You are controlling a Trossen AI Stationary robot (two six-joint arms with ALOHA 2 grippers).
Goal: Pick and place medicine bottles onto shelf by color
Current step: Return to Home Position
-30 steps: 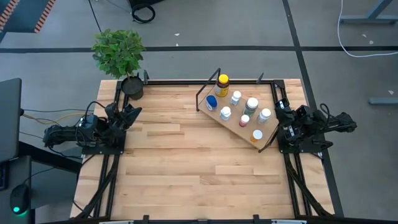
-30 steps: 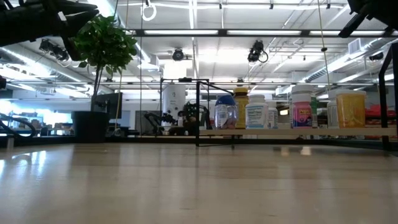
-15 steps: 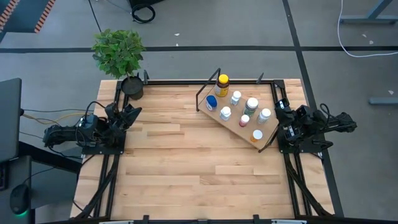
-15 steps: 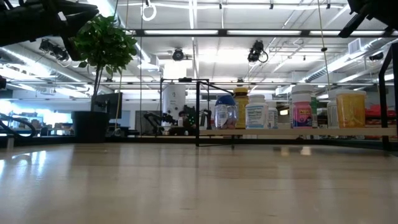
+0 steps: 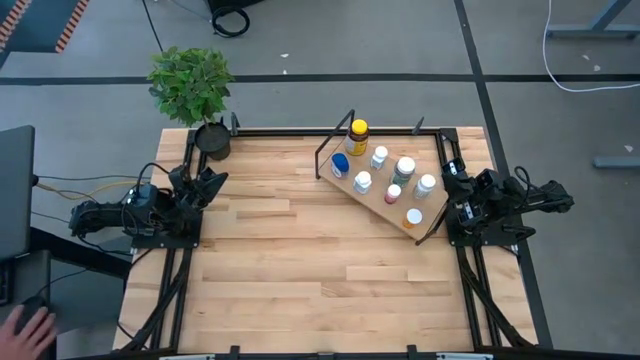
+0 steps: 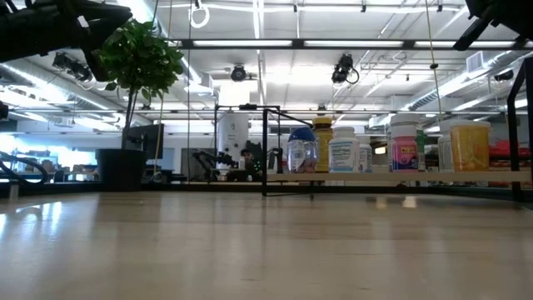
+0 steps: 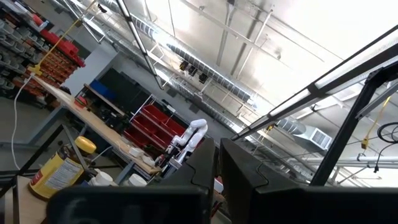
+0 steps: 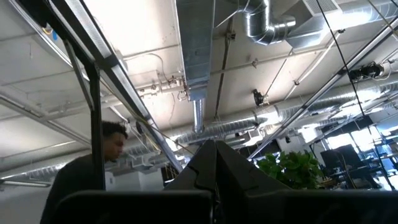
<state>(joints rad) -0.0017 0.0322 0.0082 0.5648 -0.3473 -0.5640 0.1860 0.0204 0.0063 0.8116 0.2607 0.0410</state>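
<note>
Sitting folded on opposite sides of the shelf (image 5: 376,201), both arms hold nothing. The left gripper (image 5: 212,181) is well apart from the shelf, across bare table (image 5: 300,270) and near the black plant pot (image 5: 213,141). Its wrist view shows the two fingers drawn together with only a thin slit between them. The right gripper (image 5: 447,181) lies just beside the shelf's other edge, its fingers meeting at the tips. All eight medicine bottles (image 5: 404,168) stand upright on the shelf. An amber bottle with a yellow cap (image 5: 358,131) is at the shelf's back corner, and a blue-capped bottle (image 5: 341,165) is at the edge facing the left gripper. An orange bottle (image 5: 413,217) is at the shelf's front corner, with a reddish bottle (image 5: 393,194) just beside it toward the middle. Pale-capped bottles (image 5: 379,157) fill the rest. Far from the shelf, beyond the table's front corner on the left arm's side, a person's hand (image 5: 25,328) shows.
</note>
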